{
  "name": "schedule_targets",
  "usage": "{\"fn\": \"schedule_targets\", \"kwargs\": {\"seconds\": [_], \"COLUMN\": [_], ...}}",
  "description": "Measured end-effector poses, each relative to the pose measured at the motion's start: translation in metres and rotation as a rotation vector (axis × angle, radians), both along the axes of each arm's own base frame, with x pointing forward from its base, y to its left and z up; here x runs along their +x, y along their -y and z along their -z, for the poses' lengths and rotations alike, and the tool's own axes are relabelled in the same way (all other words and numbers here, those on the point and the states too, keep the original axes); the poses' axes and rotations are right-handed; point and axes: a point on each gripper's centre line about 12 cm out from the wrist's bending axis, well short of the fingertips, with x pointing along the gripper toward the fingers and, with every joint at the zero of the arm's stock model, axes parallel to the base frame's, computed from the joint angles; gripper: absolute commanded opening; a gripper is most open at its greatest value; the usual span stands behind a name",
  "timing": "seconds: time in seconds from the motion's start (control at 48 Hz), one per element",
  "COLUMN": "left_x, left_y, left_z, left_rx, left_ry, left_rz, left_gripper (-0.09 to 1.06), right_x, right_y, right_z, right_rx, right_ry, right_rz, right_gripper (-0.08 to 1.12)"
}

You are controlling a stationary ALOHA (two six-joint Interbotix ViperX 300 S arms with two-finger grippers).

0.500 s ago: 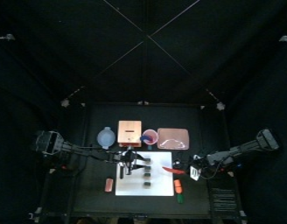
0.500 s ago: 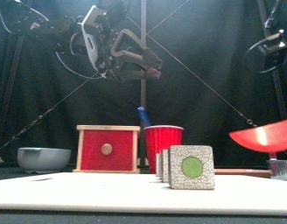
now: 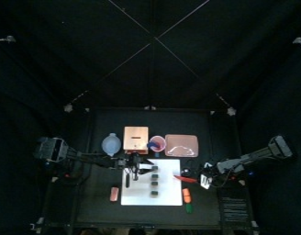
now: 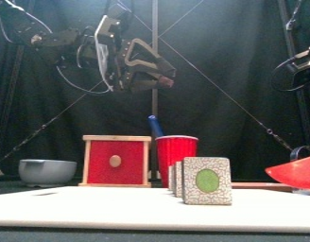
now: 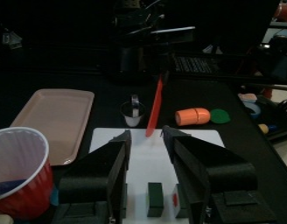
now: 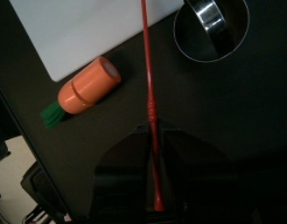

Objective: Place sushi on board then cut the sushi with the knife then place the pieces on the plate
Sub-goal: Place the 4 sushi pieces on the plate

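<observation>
Sushi on the board, my left tool empty above it, my right tool letting go of the red knife.

Back row on the desk, seen from the white board (image 6: 99,31): blue-grey bowl (image 4: 46,170) at 11 o'clock, wooden box (image 4: 116,161) and red cup (image 4: 177,156) holding the blue knife (image 4: 154,126) near 12, pink tray (image 5: 52,118) at 1, bare. My left tool (image 5: 146,140) hangs high over the board's 12 o'clock edge, jaws spread wide, nothing between them. The sushi (image 4: 206,180) stands mid-board, dark green blocks side by side. My right tool (image 6: 152,136) sits at the board's 3 o'clock, jaws loosening around the red knife (image 6: 149,96), whose blade is low and reaches toward the board's edge. A toy carrot (image 6: 87,87) lies on the desk at 4 o'clock, just beside the board.
</observation>
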Motion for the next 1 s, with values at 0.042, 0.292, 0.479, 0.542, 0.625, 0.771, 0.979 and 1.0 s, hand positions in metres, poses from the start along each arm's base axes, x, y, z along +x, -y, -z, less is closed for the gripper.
{"fn": "schedule_targets", "kwargs": {"seconds": [0.042, 0.292, 0.479, 0.542, 0.625, 0.771, 0.979, 1.0], "left_x": [0.0, 0.001, 0.0, -0.001, -0.003, -0.009, -0.025, -0.027], "left_y": [0.0, -0.002, -0.009, -0.011, -0.013, -0.014, -0.015, -0.015], "left_z": [0.0, 0.0, 0.0, 0.001, 0.004, 0.01, 0.012, 0.012], "left_rx": [0.0, 0.003, 0.011, 0.011, 0.011, 0.01, 0.001, 0.002], "left_ry": [0.0, 0.002, 0.0, -0.003, -0.012, -0.029, -0.041, -0.043], "left_rz": [0.0, -0.006, -0.017, -0.021, -0.026, -0.029, -0.038, -0.038], "left_gripper": [0.75, 0.75, 0.75, 0.75, 0.75, 0.75, 0.75, 0.75], "right_x": [-0.001, -0.012, -0.007, 0.003, 0.018, 0.05, 0.101, 0.104], "right_y": [0.0, 0.003, 0.009, 0.016, 0.024, 0.037, 0.044, 0.045], "right_z": [0.0, -0.006, -0.022, -0.032, -0.041, -0.048, -0.042, -0.04], "right_rx": [-0.001, -0.028, -0.095, -0.16, -0.263, -0.421, -0.428, -0.424], "right_ry": [-0.006, -0.097, -0.064, 0.005, 0.102, 0.257, 0.396, 0.401], "right_rz": [0.002, -0.01, -0.032, -0.039, -0.066, -0.123, -0.152, -0.155], "right_gripper": [0.64, 0.77, 0.77, 0.77, 0.77, 0.78, 0.81, 0.81]}}
